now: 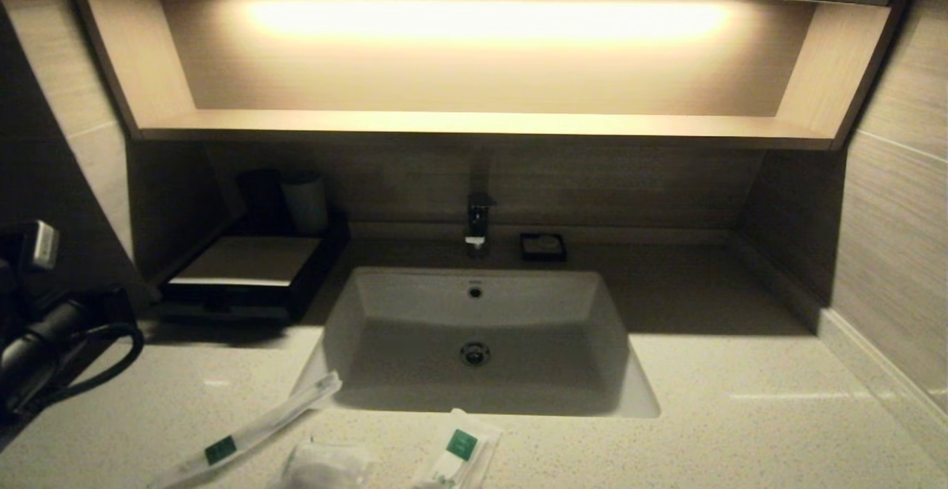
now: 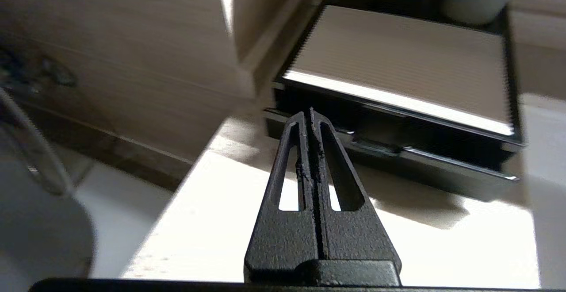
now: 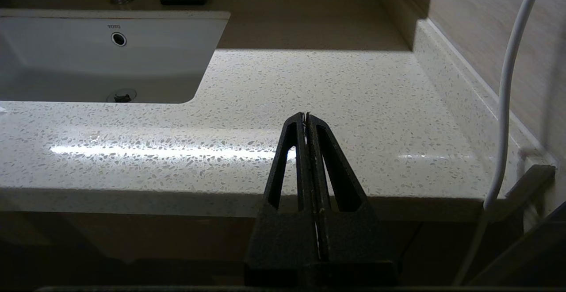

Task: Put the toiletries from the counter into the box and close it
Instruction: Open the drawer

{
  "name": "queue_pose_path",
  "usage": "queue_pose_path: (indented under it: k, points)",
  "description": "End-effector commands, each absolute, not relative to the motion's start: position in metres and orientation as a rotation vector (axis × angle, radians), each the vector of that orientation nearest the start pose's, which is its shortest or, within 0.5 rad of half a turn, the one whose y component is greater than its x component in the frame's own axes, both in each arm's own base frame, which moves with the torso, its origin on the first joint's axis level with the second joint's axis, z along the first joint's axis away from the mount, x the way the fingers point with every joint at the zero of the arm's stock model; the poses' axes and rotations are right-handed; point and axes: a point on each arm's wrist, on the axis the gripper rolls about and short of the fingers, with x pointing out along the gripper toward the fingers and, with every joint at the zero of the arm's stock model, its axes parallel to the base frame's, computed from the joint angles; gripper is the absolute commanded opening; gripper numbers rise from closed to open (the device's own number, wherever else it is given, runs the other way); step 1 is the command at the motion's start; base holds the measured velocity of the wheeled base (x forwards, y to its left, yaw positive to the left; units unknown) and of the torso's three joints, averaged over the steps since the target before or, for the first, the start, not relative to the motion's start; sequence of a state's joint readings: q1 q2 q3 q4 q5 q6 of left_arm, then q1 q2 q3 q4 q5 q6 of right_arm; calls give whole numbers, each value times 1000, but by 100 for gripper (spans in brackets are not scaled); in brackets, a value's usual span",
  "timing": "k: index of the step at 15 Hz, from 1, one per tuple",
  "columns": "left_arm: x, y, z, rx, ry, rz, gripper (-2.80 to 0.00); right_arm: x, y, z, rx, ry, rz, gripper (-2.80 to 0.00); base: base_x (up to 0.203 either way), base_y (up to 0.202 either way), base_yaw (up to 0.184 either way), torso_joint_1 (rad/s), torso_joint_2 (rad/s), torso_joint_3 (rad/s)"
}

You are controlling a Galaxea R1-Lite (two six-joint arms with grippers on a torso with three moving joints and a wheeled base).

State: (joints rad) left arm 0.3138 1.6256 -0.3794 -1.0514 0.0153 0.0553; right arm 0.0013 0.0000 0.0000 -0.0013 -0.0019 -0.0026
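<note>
The left claw (image 2: 311,117) hangs over the left end of the surface (image 2: 442,239), fingers pressed together and empty, touching nothing. Just ahead of its tips stands the box (image 2: 398,57), pale top panel up, its black drawer tray (image 2: 442,163) pulled a little way out toward the claw; whether the tips clear the tray's near corner cannot be told. To the claw's left the surface ends at a side wall (image 2: 132,62), so room there is tight, and the surface carries on beneath the claw. Bare surface lies between the claw and the tray, shaded by the box. Behind the box stand a dark cup (image 1: 259,196) and a pale cup (image 1: 306,200), near the back wall. To the claw's right lies the sink (image 1: 481,326), and along the front edge on that side lie the three packets: the long one (image 1: 252,430) reaching to the sink's near corner, the puffy one (image 1: 326,467) and the short one (image 1: 459,456) beside it, all well apart from the box. The right claw (image 3: 307,116) is parked off the front edge at the far right, fingers together, empty, with open surface ahead of it up to the right wall.
</note>
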Motion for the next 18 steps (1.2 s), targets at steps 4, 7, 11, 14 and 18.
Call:
queue_pose_path:
  k: [4, 7, 11, 14, 18]
  points:
    - [242, 84, 128, 20, 268, 280, -280, -23, 0, 75, -3, 0, 0, -280, 0, 0, 0, 0, 0, 0]
    - [243, 83, 136, -13, 349, 253, -280, -23, 0, 75, -3, 0, 0, -280, 0, 0, 0, 0, 0, 0]
    - [248, 76, 148, -87, 430, 204, -280, -23, 0, 75, -3, 0, 0, -280, 0, 0, 0, 0, 0, 0]
    - [256, 72, 149, -88, 436, 176, -280, -23, 0, 75, -3, 0, 0, -280, 0, 0, 0, 0, 0, 0]
    - [278, 64, 139, -100, 478, 128, -280, -23, 0, 75, -3, 0, 0, -280, 0, 0, 0, 0, 0, 0]
